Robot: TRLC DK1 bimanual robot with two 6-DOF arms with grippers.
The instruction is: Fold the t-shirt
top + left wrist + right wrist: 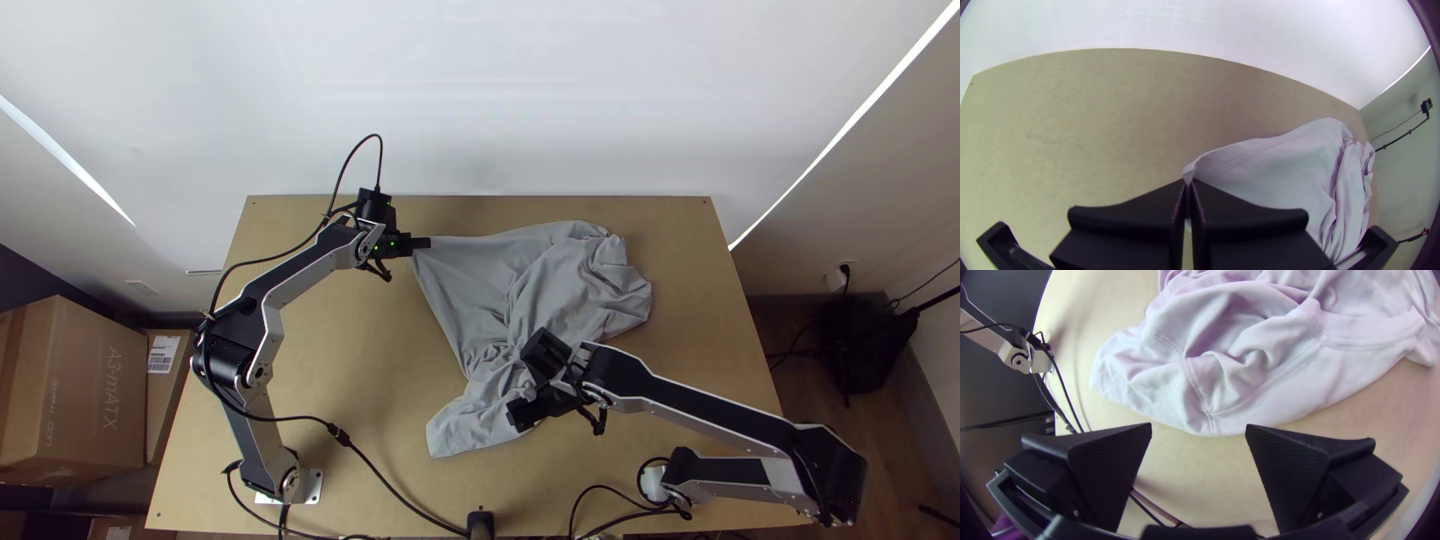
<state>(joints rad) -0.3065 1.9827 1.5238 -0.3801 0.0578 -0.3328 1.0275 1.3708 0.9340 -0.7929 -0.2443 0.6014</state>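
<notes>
T-shirt (548,285) lies rumpled, left hand (424,243) gripping a corner.

My left gripper (424,243) hides the pinched corner of the t-shirt (475,275) between its fingers. Over the t-shirt's near part, my right gripper (520,412) covers some folds from the top view. The t-shirt runs past my right wrist view's edge; well left of it, a silver arm link is cut off.
</notes>
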